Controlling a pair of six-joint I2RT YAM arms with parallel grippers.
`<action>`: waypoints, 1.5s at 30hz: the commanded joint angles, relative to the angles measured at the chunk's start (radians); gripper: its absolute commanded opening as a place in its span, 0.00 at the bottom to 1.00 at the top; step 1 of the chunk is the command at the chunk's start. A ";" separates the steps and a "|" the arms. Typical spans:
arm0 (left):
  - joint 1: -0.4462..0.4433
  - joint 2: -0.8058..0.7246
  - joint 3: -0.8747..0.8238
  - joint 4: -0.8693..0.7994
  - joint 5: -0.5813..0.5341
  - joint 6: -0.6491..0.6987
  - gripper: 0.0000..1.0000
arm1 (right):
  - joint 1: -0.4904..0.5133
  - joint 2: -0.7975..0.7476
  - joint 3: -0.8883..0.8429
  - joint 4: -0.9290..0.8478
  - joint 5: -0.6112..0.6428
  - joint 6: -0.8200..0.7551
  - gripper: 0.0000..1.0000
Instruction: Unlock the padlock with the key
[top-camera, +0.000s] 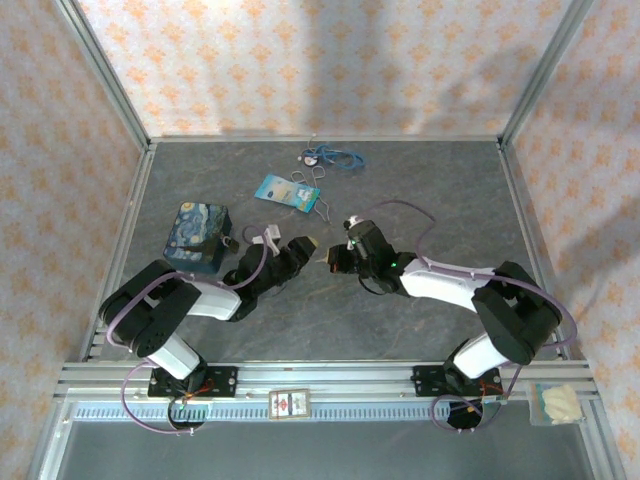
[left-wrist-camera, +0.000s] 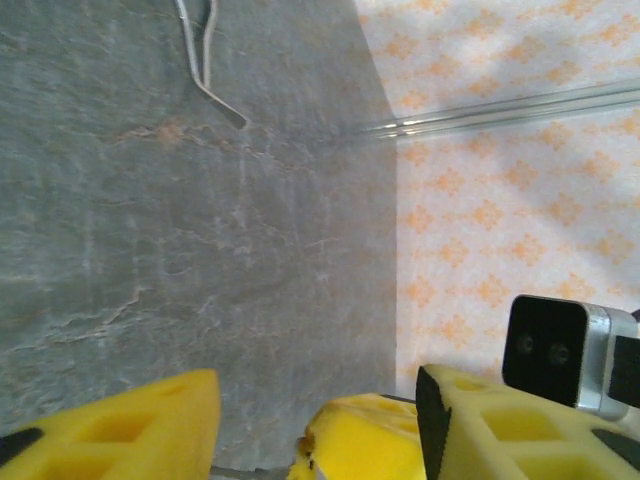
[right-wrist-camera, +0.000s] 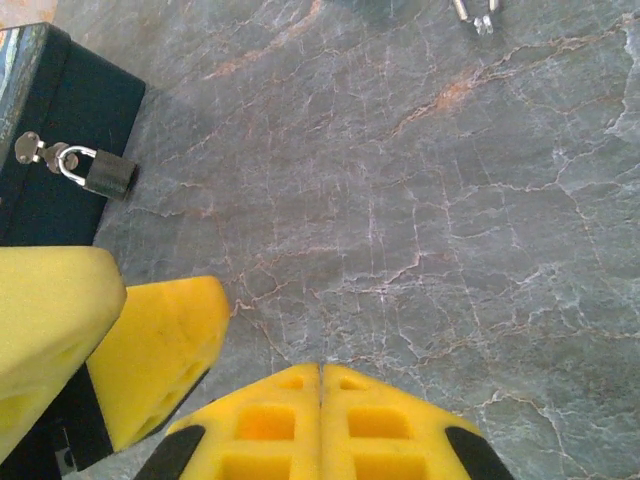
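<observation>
Yellow right claw (right-wrist-camera: 320, 372) clenched, contents unclear; left claw (left-wrist-camera: 315, 400) parted, cut off by the lower edge.

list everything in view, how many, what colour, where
box: 1, blue starry pattern, table left
padlock: 1, dark body, silvery shackle, hanging on the box's hasp
packet: 1, blue, by metal scissor-like forceps, rear centre
cord: 1, blue, with a round piece, by the rear wall
label: 1, pale, front rail
bag: 1, clear, pale contents, front rail right
table: 1, grey stone look
left gripper: 1, yellow fingers, jaws apart, table centre
right gripper: 1, yellow fingers, shut, close to the left gripper
</observation>
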 joint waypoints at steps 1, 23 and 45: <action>-0.018 0.034 0.032 0.108 0.043 -0.024 0.45 | -0.009 -0.008 -0.019 0.069 0.044 0.052 0.00; -0.030 0.068 0.074 0.103 0.065 -0.009 0.00 | -0.009 -0.035 -0.020 0.088 0.096 0.046 0.04; 0.143 -0.102 0.173 -0.328 0.121 0.398 0.00 | -0.163 -0.111 -0.026 -0.162 -0.110 -0.232 0.40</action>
